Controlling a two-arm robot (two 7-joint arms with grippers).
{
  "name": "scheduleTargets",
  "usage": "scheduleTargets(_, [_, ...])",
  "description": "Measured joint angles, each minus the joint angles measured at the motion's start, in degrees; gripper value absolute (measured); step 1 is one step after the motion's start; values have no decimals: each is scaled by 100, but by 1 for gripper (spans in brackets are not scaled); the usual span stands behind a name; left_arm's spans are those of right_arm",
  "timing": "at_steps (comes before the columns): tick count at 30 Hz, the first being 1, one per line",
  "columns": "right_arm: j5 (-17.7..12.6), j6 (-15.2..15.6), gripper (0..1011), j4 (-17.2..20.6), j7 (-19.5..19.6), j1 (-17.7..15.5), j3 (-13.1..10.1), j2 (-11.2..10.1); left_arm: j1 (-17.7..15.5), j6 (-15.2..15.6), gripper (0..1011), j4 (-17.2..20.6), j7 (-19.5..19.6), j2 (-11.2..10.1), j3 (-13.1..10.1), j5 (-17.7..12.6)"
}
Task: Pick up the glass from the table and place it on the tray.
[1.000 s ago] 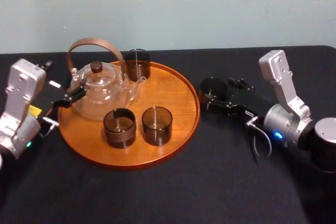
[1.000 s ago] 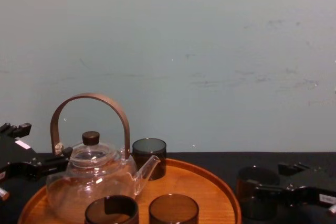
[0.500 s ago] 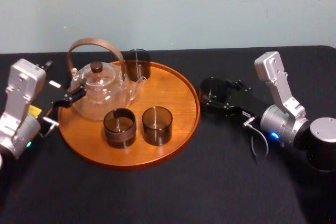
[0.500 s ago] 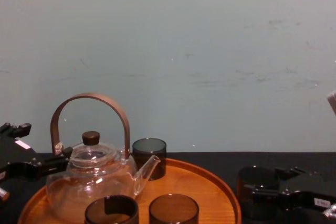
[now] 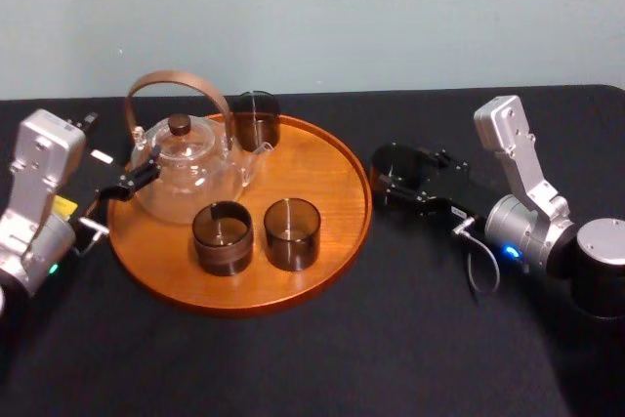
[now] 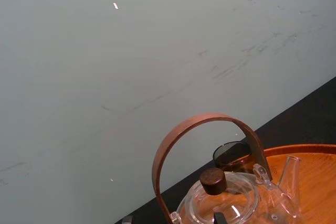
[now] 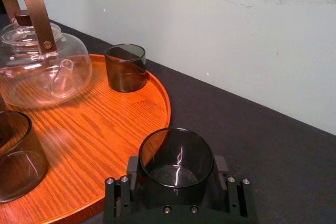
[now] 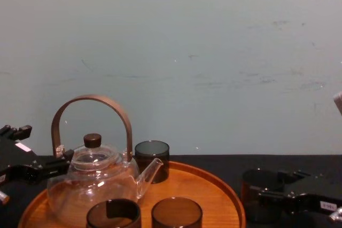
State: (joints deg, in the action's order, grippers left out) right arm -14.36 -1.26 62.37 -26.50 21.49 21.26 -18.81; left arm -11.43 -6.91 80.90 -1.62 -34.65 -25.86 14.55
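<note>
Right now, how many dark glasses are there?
4. Three on the tray: one behind the teapot's spout, two side by side in front. The fourth is right of the tray, gripped by the right hand. Left hand sits by the teapot.

Right gripper (image 5: 395, 181): black, small silver screws (image 7: 166, 209) behind the jaws, then a silver housing (image 5: 513, 139), blue light (image 5: 507, 252), grey looped cable (image 5: 476, 271). Left gripper (image 5: 137, 179): black, white label (image 5: 102, 155) and yellow tag (image 5: 63, 207) behind the jaws, silver casing (image 5: 44, 158).

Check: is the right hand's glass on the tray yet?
No, the glass at the right hand is outside the tray's rim, over the table.
</note>
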Motion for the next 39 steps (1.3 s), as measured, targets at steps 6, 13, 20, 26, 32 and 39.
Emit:
scheduleTargets(6, [-6,2,863,4,0,-3,-4,-3,0,0,1001,0,0,0,0,0])
scheduleTargets(13, [-10,5,863,8,0,-6,-5,-6,0,0,1001,0,0,0,0,0])
scheduleTargets(20, [-93,-7,863,-33,-122,3,-21,-7,0,0,1001,0,0,0,0,0])
scheduleTargets(26, [-121,-12,863,23,-155,-2,-21,-31,0,0,1001,0,0,0,0,0])
scheduleTargets(32, [-120,-2,863,283,-138,-77,-16,-101,0,0,1001,0,0,0,0,0])
scheduleTargets(39, [-121,26,862,585,-156,-153,32,-159,0,0,1001,0,0,0,0,0])
